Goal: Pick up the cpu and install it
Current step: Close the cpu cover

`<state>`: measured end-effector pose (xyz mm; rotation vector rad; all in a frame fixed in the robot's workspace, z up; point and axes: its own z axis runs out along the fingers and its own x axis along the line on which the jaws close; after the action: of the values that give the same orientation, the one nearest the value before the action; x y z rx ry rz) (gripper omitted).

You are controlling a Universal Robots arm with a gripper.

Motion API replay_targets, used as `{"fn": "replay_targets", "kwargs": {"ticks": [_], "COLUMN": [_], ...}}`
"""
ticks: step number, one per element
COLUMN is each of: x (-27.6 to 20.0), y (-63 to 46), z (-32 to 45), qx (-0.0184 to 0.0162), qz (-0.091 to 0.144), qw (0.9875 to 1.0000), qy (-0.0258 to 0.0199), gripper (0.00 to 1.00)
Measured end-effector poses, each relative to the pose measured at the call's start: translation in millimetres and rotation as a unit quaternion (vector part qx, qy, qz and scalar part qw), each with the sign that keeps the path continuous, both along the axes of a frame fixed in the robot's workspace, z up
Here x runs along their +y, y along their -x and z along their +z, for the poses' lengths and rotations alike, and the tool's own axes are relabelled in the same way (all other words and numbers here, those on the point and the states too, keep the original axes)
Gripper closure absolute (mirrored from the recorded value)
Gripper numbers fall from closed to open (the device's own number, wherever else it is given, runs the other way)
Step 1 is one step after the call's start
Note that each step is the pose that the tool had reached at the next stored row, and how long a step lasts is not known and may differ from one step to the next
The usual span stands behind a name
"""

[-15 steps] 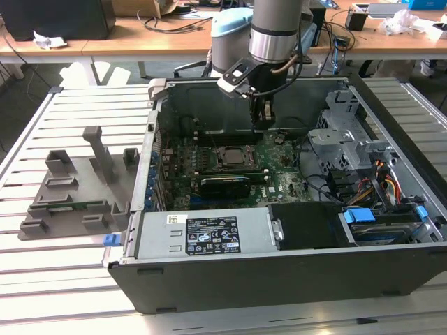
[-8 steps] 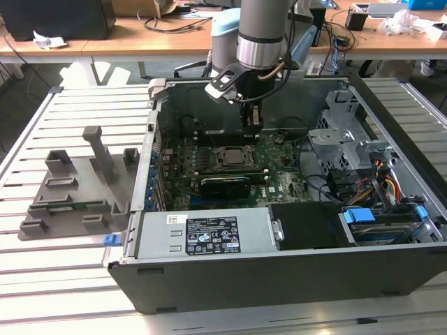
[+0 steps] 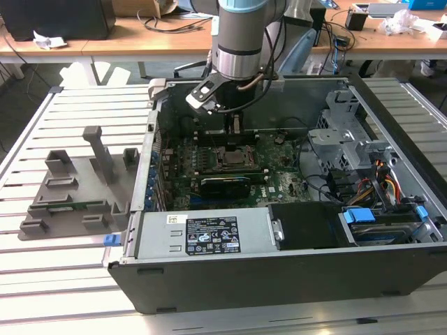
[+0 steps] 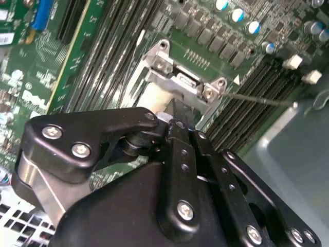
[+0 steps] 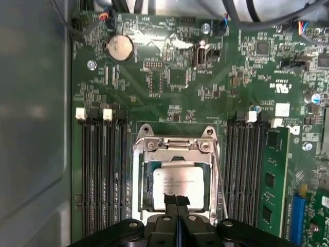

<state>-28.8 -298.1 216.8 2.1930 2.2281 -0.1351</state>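
Note:
The cpu (image 5: 177, 180), a flat square chip with a silver-grey top plate, lies flat inside the motherboard socket (image 5: 175, 146), within its metal frame. My gripper (image 5: 177, 199) hangs directly over the chip's near edge with its two black fingers pressed together, shut, nothing between them. Whether the tips touch the plate cannot be told. In the second wrist view the shut gripper (image 4: 176, 109) points down at the socket frame (image 4: 182, 82), and a pale patch of the cpu (image 4: 152, 96) shows beside it. In the exterior view the gripper (image 3: 236, 134) stands just above the socket (image 3: 234, 158) inside the open computer case.
Memory slots (image 5: 100, 170) flank the socket, with one green memory module (image 5: 271, 180) seated. The socket's thin wire lever (image 5: 220, 177) runs along one side. Case walls (image 3: 279, 279), a drive cage (image 3: 335, 139) and cables (image 3: 380, 181) surround the board. A grey holder tray (image 3: 77, 188) sits outside, at the exterior view's left.

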Motion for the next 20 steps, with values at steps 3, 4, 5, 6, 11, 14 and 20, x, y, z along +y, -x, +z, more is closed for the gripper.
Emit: {"fn": "replay_targets", "kwargs": {"ticks": [3, 4, 5, 6, 11, 14, 20], "x": [0.0, -0.1, 0.0, 0.1, 0.1, 0.1, 0.1], "y": [6.5, 8.3, 10.2, 11.4, 18.3, 19.9, 19.9], "z": [-2.9, -3.2, -3.8, -4.3, -7.4, -9.0, -11.4], "qx": [0.0, 0.0001, 0.0, -0.0001, 0.0, 0.0, 0.0001], "qz": [0.0, 0.0, 0.0, 0.0, 0.0, 0.0, 0.002], "qw": [1.0, 1.0, 1.0, 1.0, 1.0, 1.0, 1.0], "qy": [0.0001, 0.0001, 0.0, -0.0001, -0.0001, -0.0003, -0.0006], "gripper": [0.89, 0.89, 0.89, 0.89, 0.89, 0.89, 0.89]}}
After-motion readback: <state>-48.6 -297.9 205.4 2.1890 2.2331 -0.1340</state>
